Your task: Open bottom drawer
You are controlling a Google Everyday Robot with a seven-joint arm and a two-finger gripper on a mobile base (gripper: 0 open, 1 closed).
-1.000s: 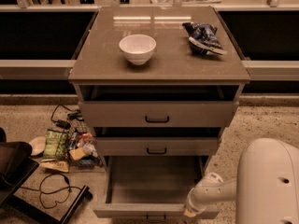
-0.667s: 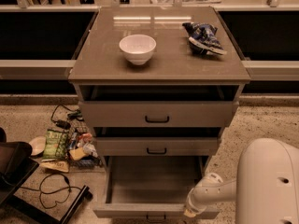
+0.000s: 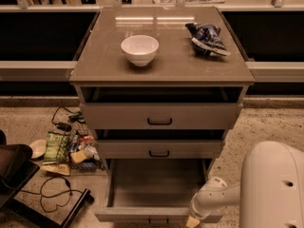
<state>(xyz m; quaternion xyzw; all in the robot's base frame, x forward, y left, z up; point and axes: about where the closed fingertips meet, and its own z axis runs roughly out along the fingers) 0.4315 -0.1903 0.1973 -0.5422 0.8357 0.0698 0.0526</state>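
Observation:
The grey-beige cabinet has three drawers. The bottom drawer (image 3: 156,184) is pulled far out toward me, its plain tray bare; its front (image 3: 142,215) runs along the bottom edge of the camera view, with the small black handle (image 3: 158,221) just showing. My white arm comes in from the lower right, and the gripper (image 3: 192,222) is at the right part of that drawer front, cut off by the frame edge. The top drawer (image 3: 160,115) and middle drawer (image 3: 159,149) each stand slightly out.
A white bowl (image 3: 139,49) and a blue snack bag (image 3: 207,38) lie on the cabinet top. Snack packets (image 3: 61,148), a plate and black cables (image 3: 52,194) litter the floor at the left. My white base (image 3: 273,186) fills the lower right.

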